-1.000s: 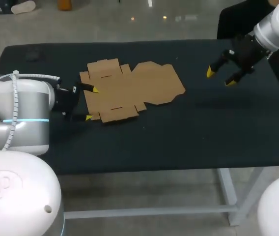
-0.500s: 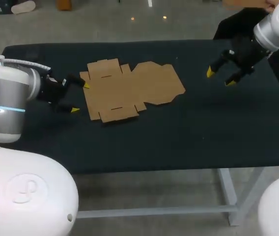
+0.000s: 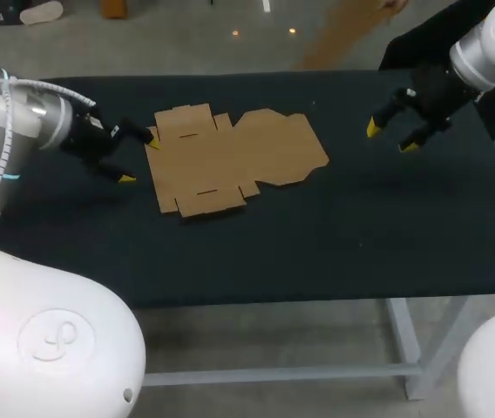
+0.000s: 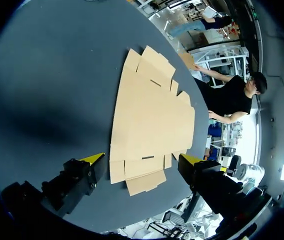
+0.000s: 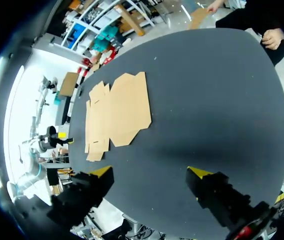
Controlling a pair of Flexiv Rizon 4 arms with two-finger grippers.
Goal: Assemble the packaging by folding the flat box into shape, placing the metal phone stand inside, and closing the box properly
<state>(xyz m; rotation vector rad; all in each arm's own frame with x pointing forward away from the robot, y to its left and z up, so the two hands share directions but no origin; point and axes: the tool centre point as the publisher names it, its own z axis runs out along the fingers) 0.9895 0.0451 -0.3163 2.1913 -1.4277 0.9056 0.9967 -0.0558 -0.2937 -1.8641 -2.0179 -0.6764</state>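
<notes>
Flat cardboard box point(image 3: 230, 157) on our counter point(image 3: 335, 235), our left tool point(image 3: 137, 158) released just beside it, our right tool point(image 3: 390, 138) released, well apart.

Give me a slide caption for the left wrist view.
Open left gripper at one end of the flat box, lying unfolded on the table.

No readable text, label, number or sign is showing on the flat box point(image 3: 230, 159) or the table point(image 3: 361, 235).
</notes>
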